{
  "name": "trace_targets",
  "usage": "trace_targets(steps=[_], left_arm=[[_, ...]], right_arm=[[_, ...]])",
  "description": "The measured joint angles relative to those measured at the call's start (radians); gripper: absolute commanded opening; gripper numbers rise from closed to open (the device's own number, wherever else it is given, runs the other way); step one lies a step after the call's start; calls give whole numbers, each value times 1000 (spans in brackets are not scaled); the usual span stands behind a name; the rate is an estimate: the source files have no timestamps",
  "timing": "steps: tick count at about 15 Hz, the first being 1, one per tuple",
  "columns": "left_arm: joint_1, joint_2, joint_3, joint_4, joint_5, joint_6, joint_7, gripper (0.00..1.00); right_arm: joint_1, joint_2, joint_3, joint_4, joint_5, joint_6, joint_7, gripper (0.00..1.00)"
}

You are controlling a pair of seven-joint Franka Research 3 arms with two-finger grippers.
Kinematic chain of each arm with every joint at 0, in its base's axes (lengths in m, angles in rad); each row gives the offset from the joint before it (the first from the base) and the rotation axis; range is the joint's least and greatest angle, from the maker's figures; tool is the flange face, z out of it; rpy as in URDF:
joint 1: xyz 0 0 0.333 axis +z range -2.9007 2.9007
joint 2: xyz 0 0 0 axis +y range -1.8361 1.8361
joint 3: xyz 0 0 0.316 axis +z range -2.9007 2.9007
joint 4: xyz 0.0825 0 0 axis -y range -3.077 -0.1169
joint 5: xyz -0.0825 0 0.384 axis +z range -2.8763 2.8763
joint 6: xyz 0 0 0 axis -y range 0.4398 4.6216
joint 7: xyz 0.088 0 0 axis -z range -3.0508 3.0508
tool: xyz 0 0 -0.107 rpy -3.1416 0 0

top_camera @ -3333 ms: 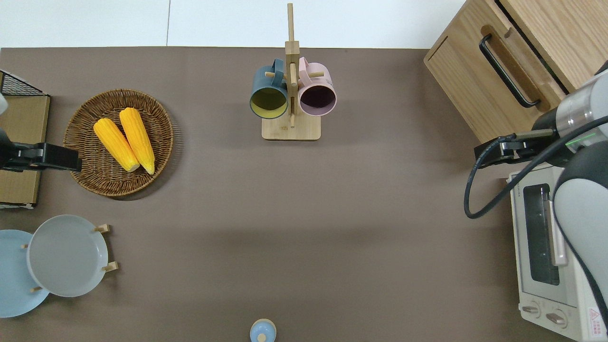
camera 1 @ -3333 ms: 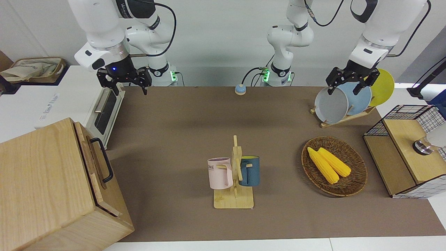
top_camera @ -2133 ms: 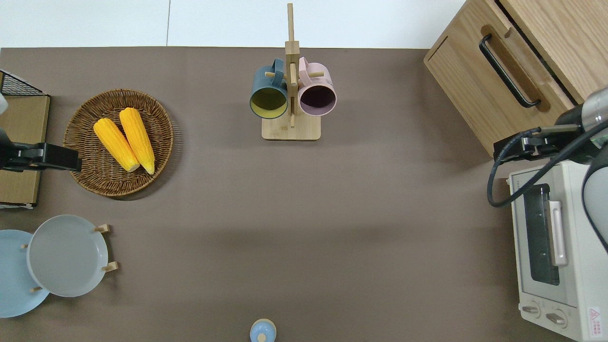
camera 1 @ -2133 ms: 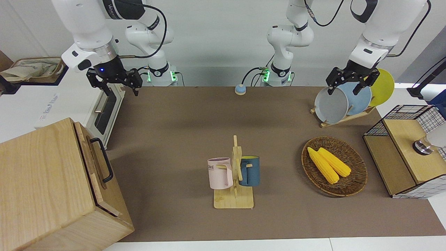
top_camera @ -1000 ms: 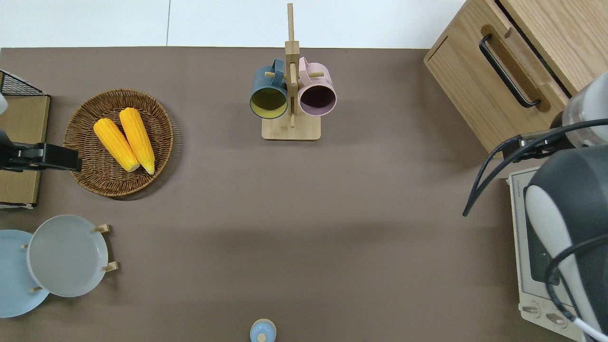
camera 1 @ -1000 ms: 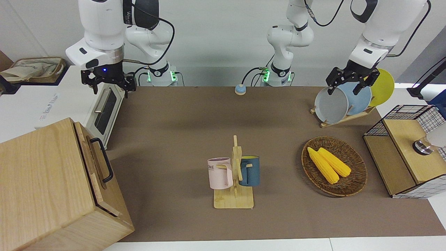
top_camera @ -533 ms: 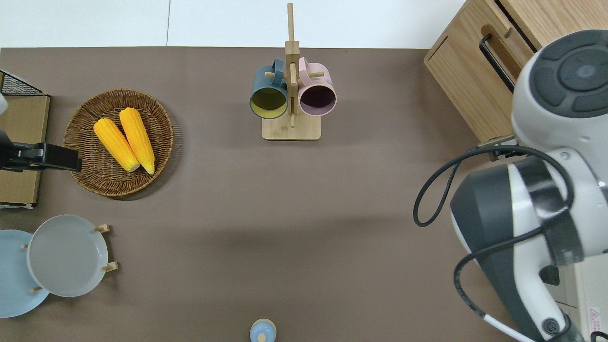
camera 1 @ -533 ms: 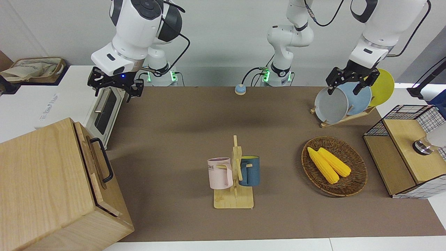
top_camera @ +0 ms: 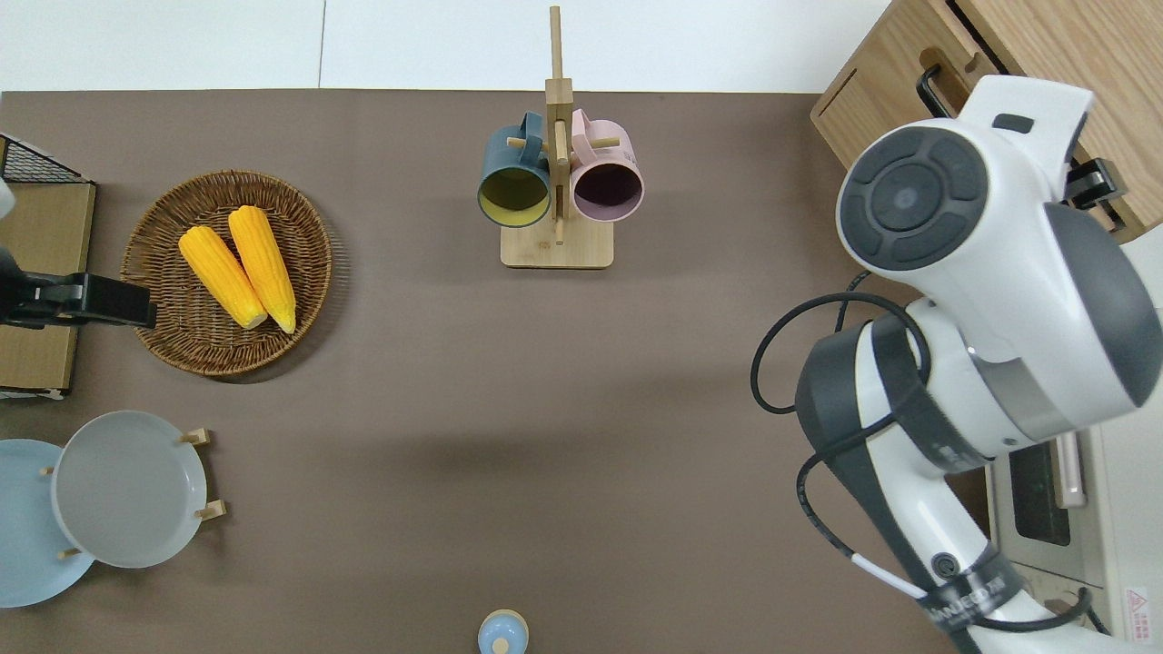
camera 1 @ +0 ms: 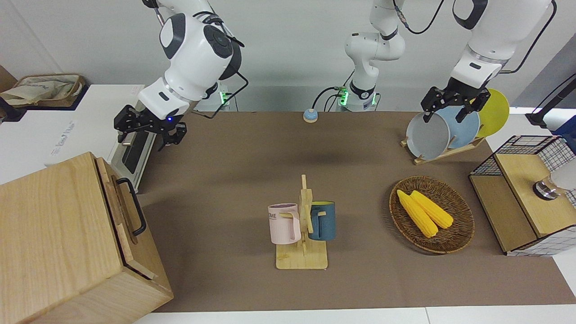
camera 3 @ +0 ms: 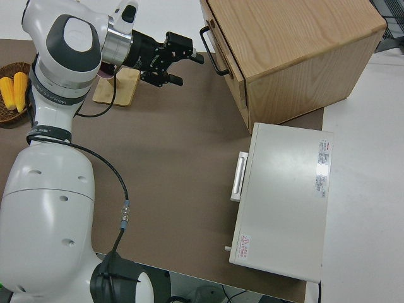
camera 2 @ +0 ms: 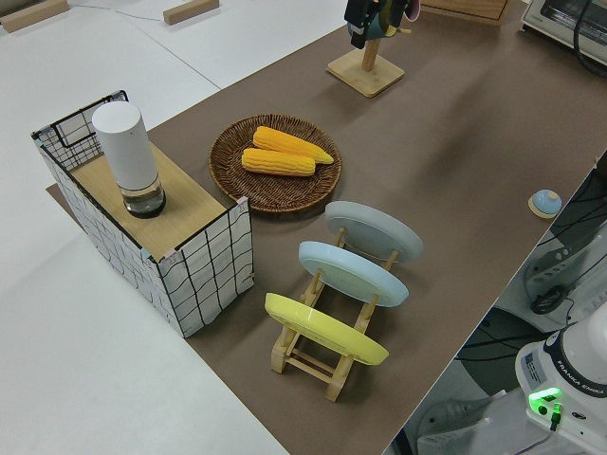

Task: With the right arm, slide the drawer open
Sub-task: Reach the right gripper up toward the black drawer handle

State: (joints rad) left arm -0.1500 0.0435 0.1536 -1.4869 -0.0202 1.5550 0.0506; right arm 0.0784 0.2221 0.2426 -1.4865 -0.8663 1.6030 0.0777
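Observation:
The drawer (camera 1: 118,211) sits in the big light-wood cabinet (camera 1: 54,234) at the right arm's end of the table, its black bar handle (camera 1: 134,206) facing the table's middle. My right gripper (camera 3: 189,69) hangs open in the air, fingers pointing at the handle (camera 3: 210,47), close to its end nearer the robots and apart from it. In the front view the right gripper (camera 1: 146,134) shows a blue wrist light. The overhead view hides all but a fingertip under the arm; only the handle's tip (top_camera: 925,84) shows there. My left arm is parked, its gripper (camera 1: 445,112) open.
A white toaster oven (camera 3: 284,202) stands beside the cabinet, nearer to the robots. A mug rack (camera 1: 303,229) stands mid-table. Toward the left arm's end are a corn basket (camera 1: 459,234), a plate rack (camera 1: 445,153) and a wire-grid box (camera 1: 522,198).
My right arm has swung from over the toaster oven toward the cabinet, and its wrist has turned so the open fingers face the handle. The left arm has not moved.

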Motion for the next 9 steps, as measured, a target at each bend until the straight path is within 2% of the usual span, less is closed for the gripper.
trace_targets(steps=[5, 9], left_arm=[[0, 0, 0, 0, 0, 0, 0, 995], [0, 0, 0, 0, 0, 0, 0, 995]], right_arm=[[50, 56, 1, -33, -199, 67, 43, 987], [59, 88, 1, -57, -352, 127, 59, 987]])
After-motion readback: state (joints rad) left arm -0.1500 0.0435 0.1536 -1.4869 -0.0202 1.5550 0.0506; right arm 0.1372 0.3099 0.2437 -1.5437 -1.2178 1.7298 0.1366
